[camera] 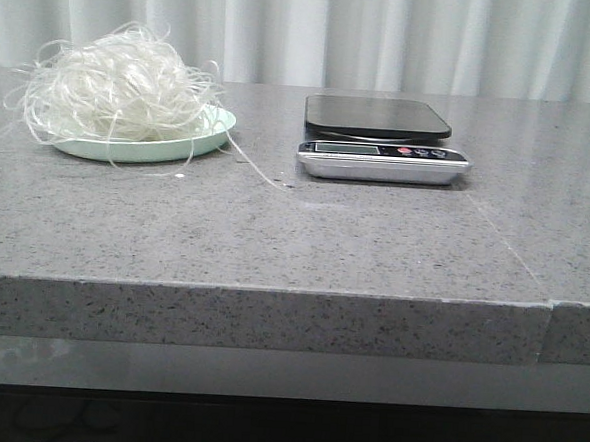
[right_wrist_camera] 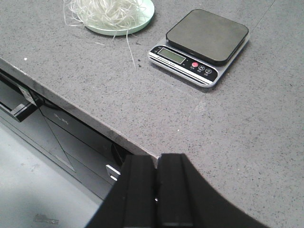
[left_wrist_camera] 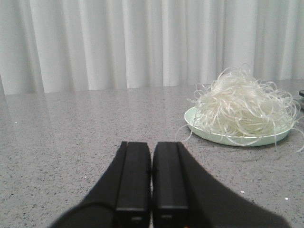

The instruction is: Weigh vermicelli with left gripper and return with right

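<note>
Front view, vermicelli (camera: 118,90) fluffy, off-white, tangled

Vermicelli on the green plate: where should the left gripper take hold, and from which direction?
Probably the crown of the vermicelli, from straight above. The tangle mounds well above the rim of the plate, so jaws closing around the top should gather many strands without hitting the plate. The left gripper is shut and must open first. Stray strands trailing onto the table may drag.
</note>
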### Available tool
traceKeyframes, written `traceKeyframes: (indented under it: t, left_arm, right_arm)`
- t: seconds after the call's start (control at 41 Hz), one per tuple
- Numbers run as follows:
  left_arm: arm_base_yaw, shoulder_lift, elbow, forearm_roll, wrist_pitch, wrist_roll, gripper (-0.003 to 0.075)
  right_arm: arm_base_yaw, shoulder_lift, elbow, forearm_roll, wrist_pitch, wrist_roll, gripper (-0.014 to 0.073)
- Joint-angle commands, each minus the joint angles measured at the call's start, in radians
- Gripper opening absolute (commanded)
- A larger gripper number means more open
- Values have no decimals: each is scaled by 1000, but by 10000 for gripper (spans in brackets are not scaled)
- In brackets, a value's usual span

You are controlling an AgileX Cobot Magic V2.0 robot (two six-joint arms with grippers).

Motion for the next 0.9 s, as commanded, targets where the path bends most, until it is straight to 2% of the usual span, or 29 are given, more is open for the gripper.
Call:
traceKeyframes:
  t: [0.0,0.292,0.39,0.463,0.755,0.877]
  left_arm:
    - [1,-21,4,-9,-80,-3,144]
    - [1,-21,4,-9,-80,-3,144]
    - [1,-21,4,-9,-80,-3,144]
    - [1,-21,4,-9,-80,-3,144]
    - [1,-21,4,-9,-80,-3,144]
    - [1,-21,4,-9,-80,-3,144]
  right_arm:
    - [-6,9,-23,-4,-62,-1,145]
    - [-6,-1,-10,-4,-69,-1,145]
    - [-70,-42,48,-5,-93,-1,145]
    - [-130,-86,109,-5,-159,-1,145]
    - [-366,-298,486,-5,-651,-1,145]
    - [-439,-370,633,-5,-776,-1,145]
